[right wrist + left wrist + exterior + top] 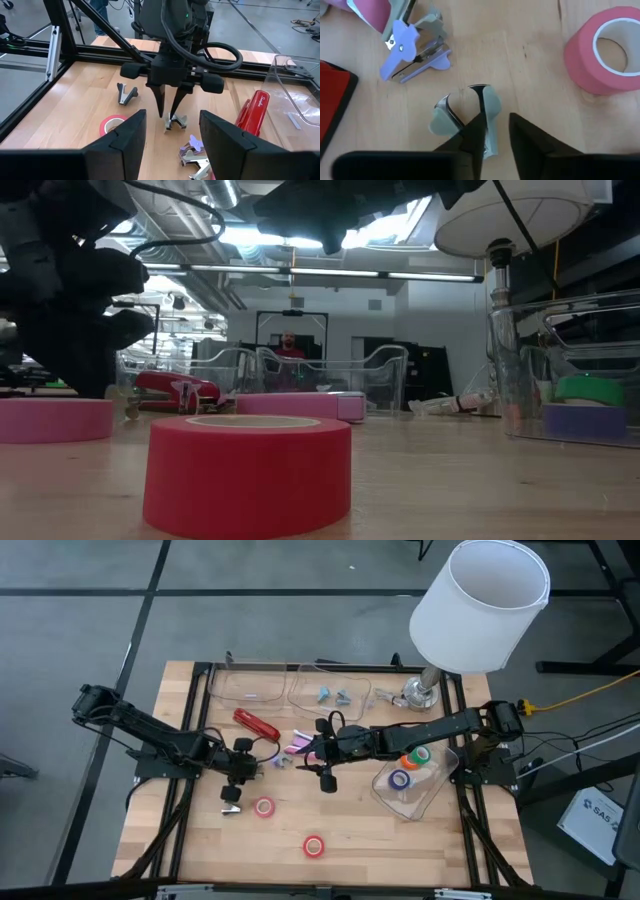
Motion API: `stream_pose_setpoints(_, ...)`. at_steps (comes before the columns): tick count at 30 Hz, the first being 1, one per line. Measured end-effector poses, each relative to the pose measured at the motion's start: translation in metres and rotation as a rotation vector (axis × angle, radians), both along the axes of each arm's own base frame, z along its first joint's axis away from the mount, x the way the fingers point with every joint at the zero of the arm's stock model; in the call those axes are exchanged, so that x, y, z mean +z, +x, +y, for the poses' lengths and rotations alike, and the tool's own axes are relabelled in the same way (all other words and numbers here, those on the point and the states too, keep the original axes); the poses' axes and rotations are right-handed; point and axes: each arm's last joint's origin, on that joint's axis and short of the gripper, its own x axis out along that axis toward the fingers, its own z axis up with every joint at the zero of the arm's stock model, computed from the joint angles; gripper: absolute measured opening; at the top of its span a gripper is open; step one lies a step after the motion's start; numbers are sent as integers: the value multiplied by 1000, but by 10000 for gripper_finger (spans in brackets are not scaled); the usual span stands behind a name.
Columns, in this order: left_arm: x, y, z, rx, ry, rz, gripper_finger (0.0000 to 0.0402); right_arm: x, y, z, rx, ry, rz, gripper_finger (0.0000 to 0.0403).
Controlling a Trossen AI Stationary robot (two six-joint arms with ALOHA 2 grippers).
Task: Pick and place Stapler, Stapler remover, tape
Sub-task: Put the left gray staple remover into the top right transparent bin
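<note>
A pale grey-green staple remover (pixel 462 117) lies on the wood under my left gripper (pixel 496 120), which is open and points down at it (pixel 167 114). My right gripper (pixel 170 135) is open at mid-table (pixel 318 768) and holds nothing. A purple staple remover (pixel 415 50) lies beside it. The red stapler (pixel 256 724) lies flat just beyond. A dark staple remover (pixel 125 93) rests nearer the left edge. A pink tape roll (pixel 264 807) and a red one (pixel 315 846) lie flat on the table. Green, orange and blue rolls sit in a clear bin (pixel 425 802). My left gripper comes at the grey-green staple remover from above. One finger (pixel 472 137) stands over its middle, and one wing (pixel 491 107) lies in the gap between the fingers. Whether a finger touches it, I cannot tell. The remover rests on the table.
Two clear bins (pixel 250 690) stand along the far edge, one holding blue staple removers (pixel 333 695). A lamp with a white shade (pixel 480 605) stands at the far right corner. A black frame (pixel 75 55) rims the table. Bare wood shows along the near edge.
</note>
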Motion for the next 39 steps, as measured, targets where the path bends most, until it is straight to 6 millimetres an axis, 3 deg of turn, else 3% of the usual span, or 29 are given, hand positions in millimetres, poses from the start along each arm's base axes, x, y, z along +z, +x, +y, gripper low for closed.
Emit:
stream_pose_setpoints(6,3,4,-1,4,-4,-50,142,0,0,0,0,0,0,184)
stream_pose_setpoints(11,3,6,-2,2,-12,-71,151,0,0,0,0,0,0,184)
stream_pose_setpoints(23,-5,13,-3,26,-16,-48,94,0,0,0,0,0,0,184)
stream_pose_setpoints(31,-10,12,-3,35,-18,-7,15,0,0,0,0,0,0,184)
stream_pose_setpoints(39,-5,10,-3,59,-35,-36,8,-1,0,0,-1,0,4,184)
